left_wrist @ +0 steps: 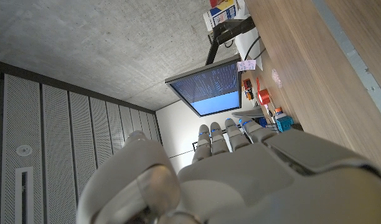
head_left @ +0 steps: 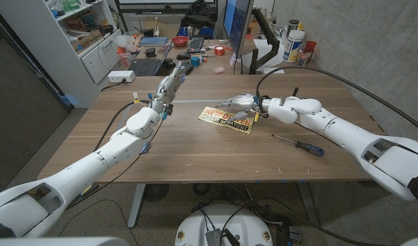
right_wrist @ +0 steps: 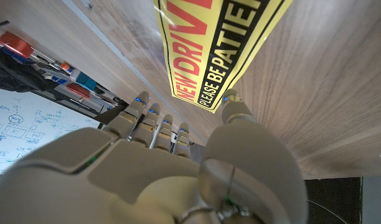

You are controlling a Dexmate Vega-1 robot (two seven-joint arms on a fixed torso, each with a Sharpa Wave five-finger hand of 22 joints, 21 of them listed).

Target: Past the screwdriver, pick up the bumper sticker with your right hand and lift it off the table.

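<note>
Head view: table (head_left: 195, 154) w/ yellow-black sticker (head_left: 223, 120) near centre, a little toward 1 o'clock. R hand (head_left: 242, 107) sits at the sticker's 1 o'clock corner, over its far-right edge, fingers pointing toward 9 o'clock. Sticker looks to lie on the wood at its near side; far-right edge hidden under the fingers, can't tell if it's raised. Screwdriver (head_left: 301, 145) lies at 4 o'clock from the sticker, well apart, dark handle w/ blue tip toward 4 o'clock, thin shaft toward 10. L hand (head_left: 173, 80) is up off the table at 11 o'clock from the sticker, fingers fairly straight, reaching toward 1 o'clock, nothing in it. Cluttered desk w/ monitor (head_left: 238, 20) and keyboard (head_left: 146, 66) beyond the far edge.

L wrist view: palm side of L hand (left_wrist: 240, 174), fingers (left_wrist: 231, 134) side by side and extended, holding nothing. Table edge (left_wrist: 315, 68) and monitor (left_wrist: 209, 87) ahead of it.

R wrist view: palm side of R hand (right_wrist: 165, 168) close to the sticker (right_wrist: 221, 43), which reads "NEW DRIVER / PLEASE BE PATIENT". Fingers (right_wrist: 156, 127) run along one side of the sticker's end, thumb (right_wrist: 237, 112) tip at the other side, right by the corner. Hand partly closed, thumb opposite fingers; can't tell whether the sticker is actually pinched.
</note>
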